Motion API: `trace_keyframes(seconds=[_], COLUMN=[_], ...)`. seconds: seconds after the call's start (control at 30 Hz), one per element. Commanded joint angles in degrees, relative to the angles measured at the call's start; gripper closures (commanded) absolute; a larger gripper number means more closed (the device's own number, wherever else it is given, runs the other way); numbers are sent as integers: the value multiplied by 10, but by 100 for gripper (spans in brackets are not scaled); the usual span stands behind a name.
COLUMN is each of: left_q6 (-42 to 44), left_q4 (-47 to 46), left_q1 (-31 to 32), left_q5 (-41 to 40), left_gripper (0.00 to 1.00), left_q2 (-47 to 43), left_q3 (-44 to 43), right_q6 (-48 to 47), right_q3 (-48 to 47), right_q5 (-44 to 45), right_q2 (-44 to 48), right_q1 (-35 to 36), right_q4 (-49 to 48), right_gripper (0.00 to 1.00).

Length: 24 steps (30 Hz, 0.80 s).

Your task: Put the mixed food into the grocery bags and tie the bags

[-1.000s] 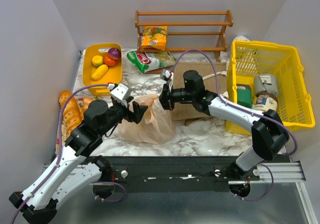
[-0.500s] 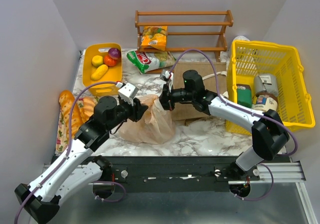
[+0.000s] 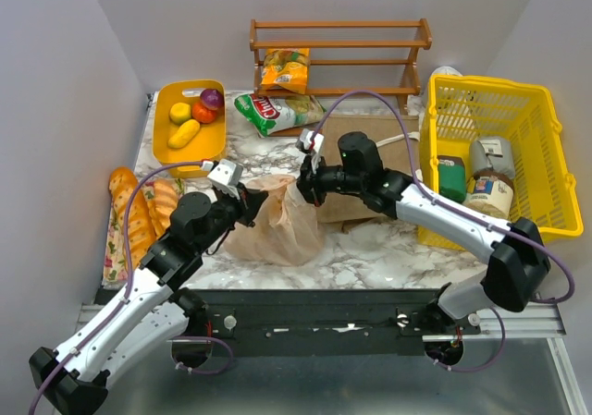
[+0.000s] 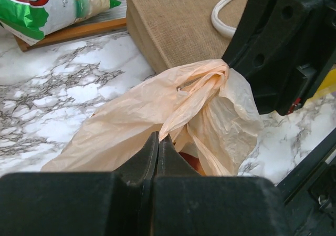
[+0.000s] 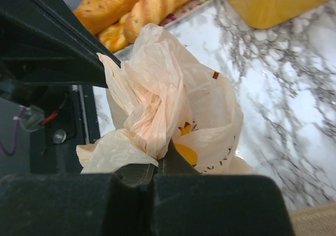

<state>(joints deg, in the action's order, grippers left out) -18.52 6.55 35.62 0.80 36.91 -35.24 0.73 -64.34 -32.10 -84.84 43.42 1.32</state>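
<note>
The peach plastic grocery bag point(image 3: 277, 225) lies on the marble with its handles pulled up between both arms. My left gripper point(image 3: 262, 199) is shut on the bag's near handle strip point(image 4: 181, 118), its fingertips point(image 4: 158, 137) pressed together. My right gripper point(image 3: 302, 186) is shut on the twisted far handle point(image 5: 157, 115). Something reddish-orange point(image 4: 192, 162) shows inside the bag's mouth. The tan jute tote point(image 3: 370, 130) lies flat behind the bag, under the right arm. A green and white snack packet point(image 3: 277, 112) lies in front of the rack, and a yellow packet point(image 3: 285, 70) sits on it.
A yellow mesh basket point(image 3: 532, 110) at the right holds jars and a carton. A yellow tray point(image 3: 166, 142) with fruit is at the back left. Bread loaves point(image 3: 129, 213) lie along the left edge. A wooden rack point(image 3: 338, 43) stands at the back.
My left gripper moved in to the bag and closed from wide open onto its handle. The right gripper stayed shut on the other handle, shifting only slightly.
</note>
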Motion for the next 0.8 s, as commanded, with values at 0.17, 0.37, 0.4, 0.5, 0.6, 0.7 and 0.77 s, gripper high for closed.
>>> trace_keyframes(seconds=[0.17, 0.37, 0.4, 0.5, 0.6, 0.7, 0.77], left_q6=[-27, -23, -24, -53, -79, -84, -87], left_q4=[22, -6, -18, -64, -115, -142, -159], left_q1=[-34, -40, -40, -40, -37, -36, -36], left_q5=[-98, -32, -13, 49, 82, 80, 79], left_gripper=[100, 100, 100, 100, 100, 100, 100], left_q2=[-14, 5, 14, 54, 104, 130, 135], left_q3=[8, 10, 12, 23, 33, 38, 40], right_q6=[-107, -134, -130, -110, -94, -86, -86], right_q3=[-8, 3, 2, -5, 1, 6, 10], right_q5=[317, 288, 248, 188, 167, 158, 157], right_q2=[43, 49, 49, 32, 19, 16, 19], right_q1=[-23, -24, -23, -22, -22, -22, -22], right_q4=[159, 167, 166, 163, 143, 133, 127], right_gripper=[99, 99, 99, 99, 99, 99, 95])
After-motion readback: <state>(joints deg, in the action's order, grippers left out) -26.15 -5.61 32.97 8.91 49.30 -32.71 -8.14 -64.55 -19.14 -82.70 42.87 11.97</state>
